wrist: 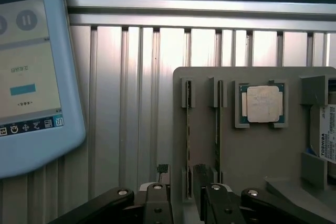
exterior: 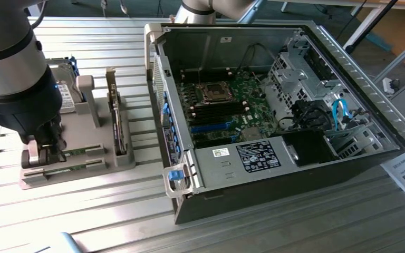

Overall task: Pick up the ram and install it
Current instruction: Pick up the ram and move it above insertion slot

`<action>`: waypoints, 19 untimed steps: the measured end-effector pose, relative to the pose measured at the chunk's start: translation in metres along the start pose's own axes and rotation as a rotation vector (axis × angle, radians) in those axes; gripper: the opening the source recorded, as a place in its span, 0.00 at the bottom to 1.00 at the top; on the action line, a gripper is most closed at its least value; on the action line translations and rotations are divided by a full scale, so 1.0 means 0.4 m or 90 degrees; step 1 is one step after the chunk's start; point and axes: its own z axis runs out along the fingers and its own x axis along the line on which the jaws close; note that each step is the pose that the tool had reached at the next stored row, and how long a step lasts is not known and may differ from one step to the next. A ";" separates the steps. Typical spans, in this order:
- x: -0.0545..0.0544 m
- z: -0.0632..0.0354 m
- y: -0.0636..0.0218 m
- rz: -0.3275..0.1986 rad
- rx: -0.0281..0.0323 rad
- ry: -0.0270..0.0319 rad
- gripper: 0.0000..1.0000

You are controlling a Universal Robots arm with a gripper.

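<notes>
Here the wrist view shows the ram [wrist: 188,140] between the slightly open, empty jaws of the gripper [wrist: 181,198]; the exterior view adds the computer [exterior: 371,89].

Thin ram [wrist: 188,140], on edge, slotted in grey holder [wrist: 252,156]

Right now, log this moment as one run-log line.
pincer: open, fingers either side of ram | ram: on edge in grey holder, not yet lifted | computer case: side open

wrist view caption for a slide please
Open jaws flank one ram stick standing on edge in its grey holder, processor chip seated alongside.
</notes>
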 end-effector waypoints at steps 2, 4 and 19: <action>0.000 0.000 -0.002 0.000 -0.0019 -0.0001 0.31; 0.000 0.000 -0.002 0.000 -0.0025 -0.0001 0.31; 0.003 0.049 -0.003 0.000 -0.0025 -0.0001 0.31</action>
